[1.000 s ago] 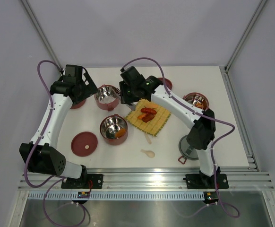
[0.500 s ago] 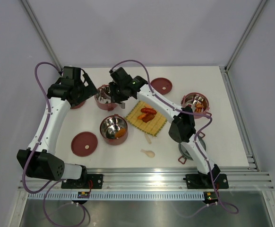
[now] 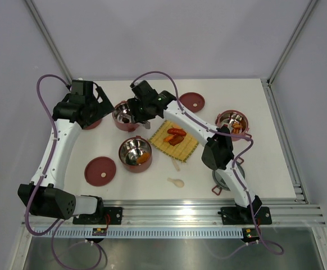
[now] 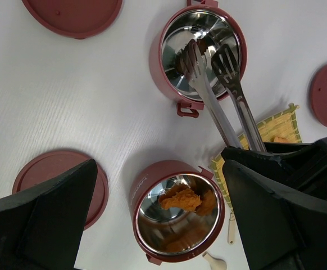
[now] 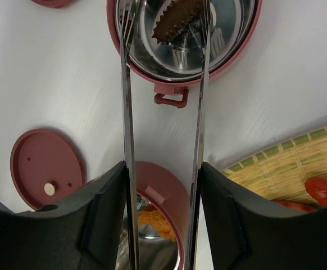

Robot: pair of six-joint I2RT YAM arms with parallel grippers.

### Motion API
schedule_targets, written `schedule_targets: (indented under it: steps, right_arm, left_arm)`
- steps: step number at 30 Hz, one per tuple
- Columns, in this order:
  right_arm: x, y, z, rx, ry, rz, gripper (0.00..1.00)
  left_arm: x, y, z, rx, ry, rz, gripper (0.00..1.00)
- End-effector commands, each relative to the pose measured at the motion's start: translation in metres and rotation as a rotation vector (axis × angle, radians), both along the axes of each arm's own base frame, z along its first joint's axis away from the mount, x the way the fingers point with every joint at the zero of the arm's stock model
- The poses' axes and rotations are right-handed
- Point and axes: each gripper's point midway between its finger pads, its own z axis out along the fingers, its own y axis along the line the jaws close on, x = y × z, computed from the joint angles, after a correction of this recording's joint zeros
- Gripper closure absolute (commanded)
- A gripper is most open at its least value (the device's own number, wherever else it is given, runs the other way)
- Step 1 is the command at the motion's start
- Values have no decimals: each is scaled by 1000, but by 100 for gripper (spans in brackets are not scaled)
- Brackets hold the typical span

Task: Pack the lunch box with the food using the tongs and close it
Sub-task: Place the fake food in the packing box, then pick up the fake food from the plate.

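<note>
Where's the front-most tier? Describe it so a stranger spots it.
Find the yellow mat mid-table. The tier sits just off its near-left corner. Unlike the tier behind it, under the tongs, it holds orange pieces.

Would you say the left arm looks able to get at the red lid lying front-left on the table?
Probably yes: the left gripper is open and empty, the red lid lies bare on its own side, and nothing stands between them.

Dark-red lunch box tiers [image 4: 154,59], silver tongs [image 5: 127,140], yellow woven mat [image 3: 183,151], orange food [image 4: 180,198]
</note>
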Motion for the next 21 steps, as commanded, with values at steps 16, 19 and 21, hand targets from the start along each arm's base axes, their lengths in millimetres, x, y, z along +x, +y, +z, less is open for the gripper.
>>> schedule_targets:
  steps: [16, 19, 21]
  right_arm:
    - [-1, -213, 86, -102, -180, -372, 48]
    - [-16, -236, 62, -125, -117, -395, 48]
    - [-29, -243, 44, -148, -72, -384, 48]
  left_arm:
    - [-3, 12, 14, 39, -52, 18, 1]
    - [0, 10, 10, 33, -43, 11, 1]
    - [2, 8, 7, 29, -35, 7, 1]
